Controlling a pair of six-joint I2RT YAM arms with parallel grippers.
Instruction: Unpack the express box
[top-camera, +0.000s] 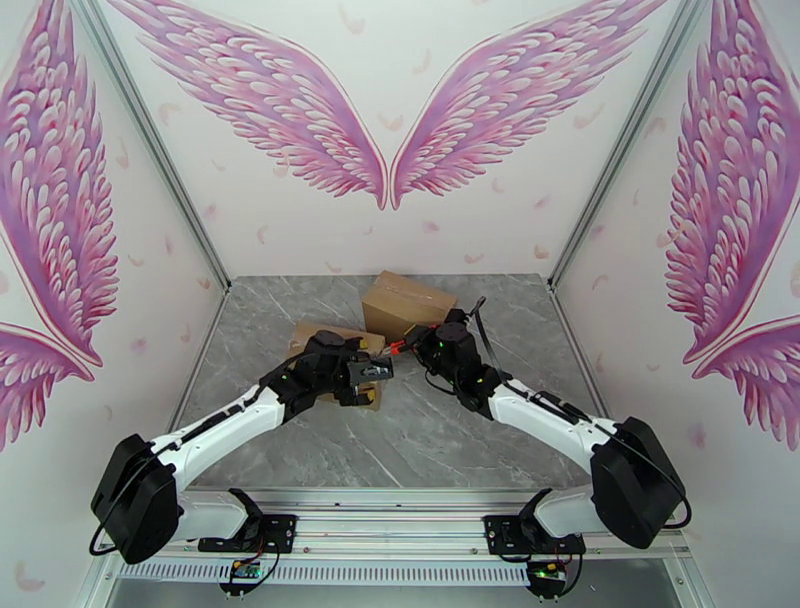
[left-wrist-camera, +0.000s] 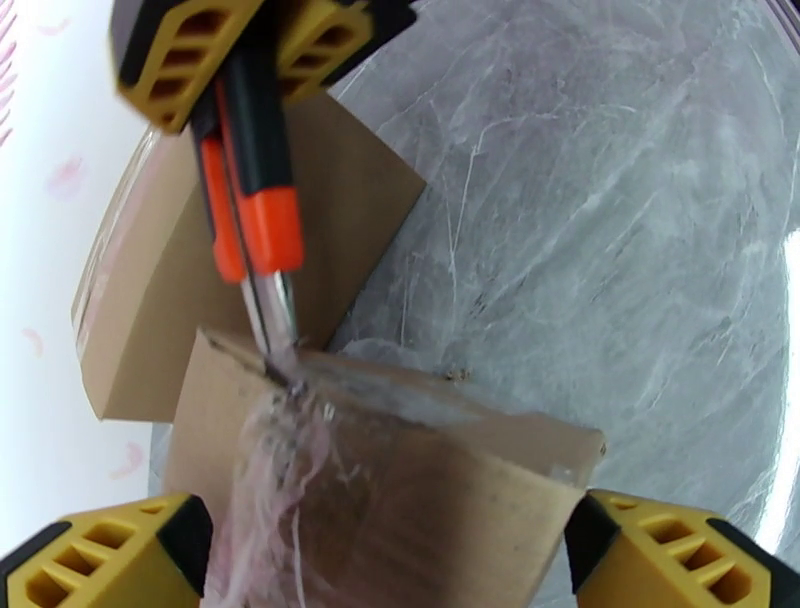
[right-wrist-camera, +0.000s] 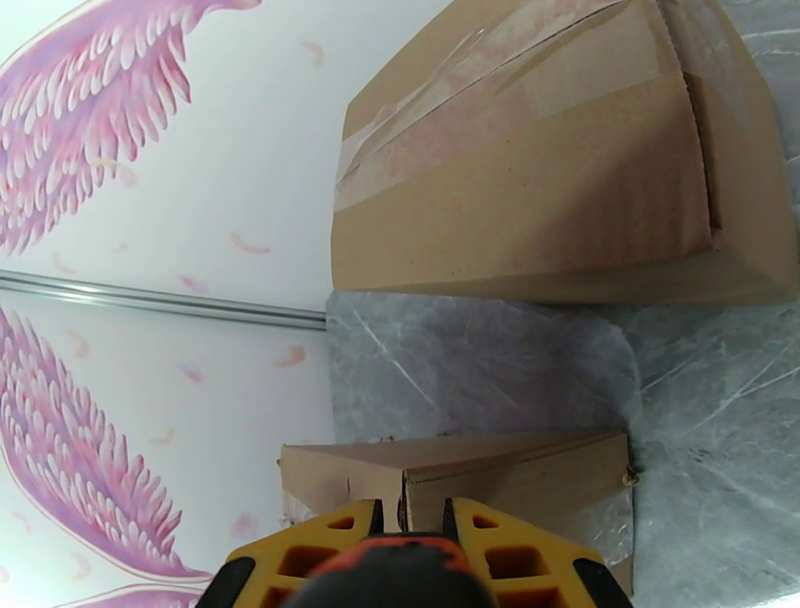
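Observation:
Two taped cardboard boxes sit on the grey marble table. The smaller express box (top-camera: 325, 338) (left-wrist-camera: 400, 500) (right-wrist-camera: 500, 470) lies between the spread yellow fingers (left-wrist-camera: 100, 555) of my left gripper (top-camera: 365, 385) (left-wrist-camera: 385, 540), which is open and straddles its sides. My right gripper (top-camera: 405, 346) (left-wrist-camera: 250, 50) (right-wrist-camera: 410, 515) is shut on an orange-and-black utility knife (top-camera: 393, 349) (left-wrist-camera: 268, 225) (right-wrist-camera: 400, 575). The knife's blade tip touches the taped top edge of the smaller box at its far corner.
The larger taped box (top-camera: 405, 305) (left-wrist-camera: 140, 300) (right-wrist-camera: 540, 180) stands just behind, near the back wall. White walls with pink wings enclose the table (top-camera: 440, 440) on three sides. Bare marble lies in front and to the right.

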